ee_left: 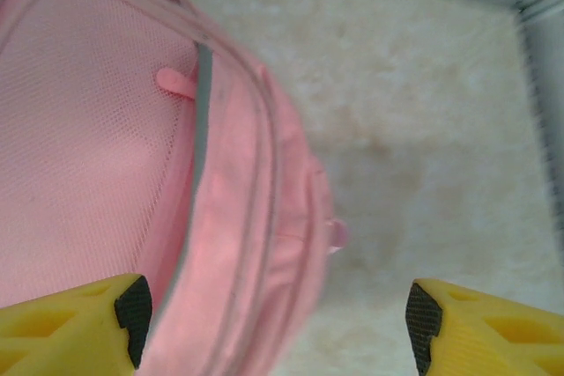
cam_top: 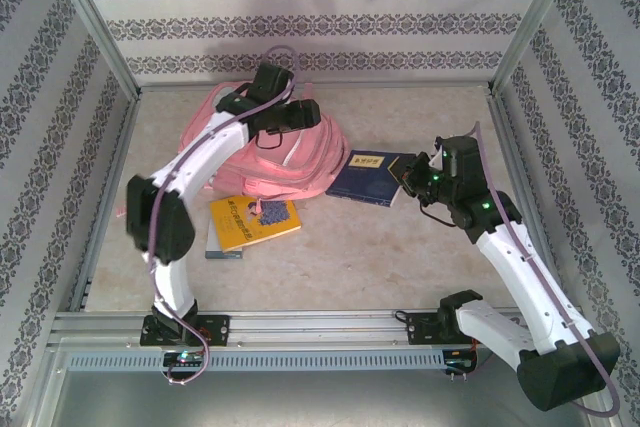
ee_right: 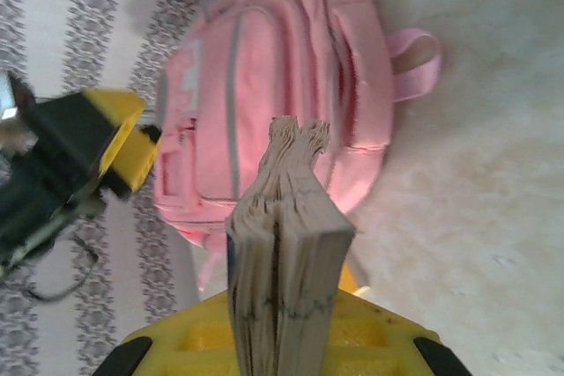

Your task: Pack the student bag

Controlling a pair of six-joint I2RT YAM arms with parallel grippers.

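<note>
The table top is pale beige, mottled like stone, evenly lit with only soft shadows. Behind its far edge stands a back wall papered white with dark floral bands. Matching side walls flank it. Metal posts rise at its far corners, and a silver rail runs along its near edge.

Bright, even, washed-out light with soft shadows; both wrist views are blurred (the left one most).
</note>
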